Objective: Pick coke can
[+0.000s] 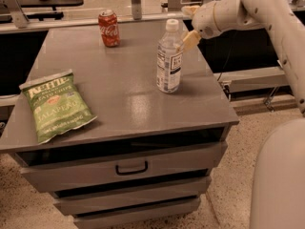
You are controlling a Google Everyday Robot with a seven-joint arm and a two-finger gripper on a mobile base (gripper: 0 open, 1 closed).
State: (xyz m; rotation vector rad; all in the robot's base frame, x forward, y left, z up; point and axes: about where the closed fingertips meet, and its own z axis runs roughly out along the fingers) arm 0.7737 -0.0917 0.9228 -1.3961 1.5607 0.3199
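Observation:
The coke can (109, 28), red with white script and a silver top, stands upright near the far edge of the grey cabinet top (128, 99), left of centre. My gripper (189, 24) hovers above the far right part of the top, just right of the water bottle's cap, well to the right of the can. Its two tan fingers are spread apart and hold nothing.
A clear water bottle (170, 56) with a white cap stands between the gripper and the can. A green chips bag (55, 104) lies at the front left. The cabinet has drawers (131, 168) below. Metal posts (136, 1) rise behind the far edge.

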